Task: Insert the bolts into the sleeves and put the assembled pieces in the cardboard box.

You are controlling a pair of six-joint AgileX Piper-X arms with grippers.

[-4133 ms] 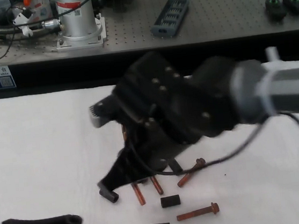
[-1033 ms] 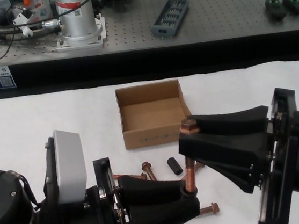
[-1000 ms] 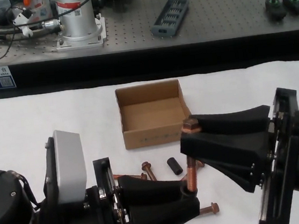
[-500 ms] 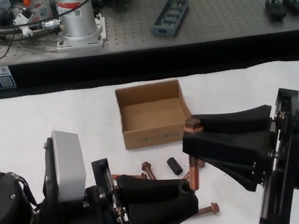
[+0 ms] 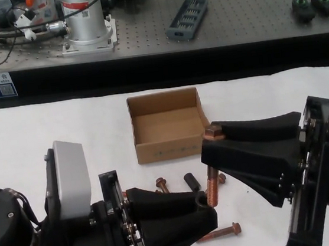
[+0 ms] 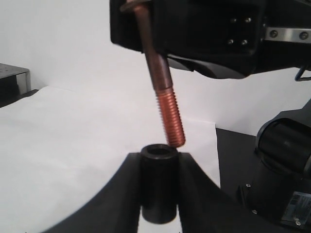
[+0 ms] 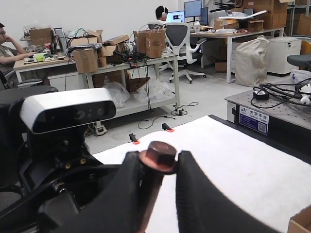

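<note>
My left gripper (image 6: pixel 159 196) is shut on a black sleeve (image 6: pixel 159 184), held upright with its bore facing up. My right gripper (image 7: pixel 158 167) is shut on a copper bolt (image 6: pixel 163 92) just below its hex head (image 7: pixel 158 154). The bolt hangs thread-down, slightly tilted, with its tip at the sleeve's rim. In the high view the right gripper (image 5: pixel 210 150) holds the bolt (image 5: pixel 211 177) above the left gripper (image 5: pixel 206 213), in front of the open cardboard box (image 5: pixel 150 154).
On the white cloth between the box and the grippers lie a loose black sleeve (image 5: pixel 190 182) and loose copper bolts (image 5: pixel 218 232), (image 5: pixel 162 185). The left arm's wrist camera (image 7: pixel 68 110) faces the right gripper. A dark perforated bench stands behind the cloth.
About four seconds ago one arm hung over the loose bolts; now both grippers meet, bolt over sleeve. In the last second the right gripper drifted slightly right and down, and the left arm stayed almost still.
</note>
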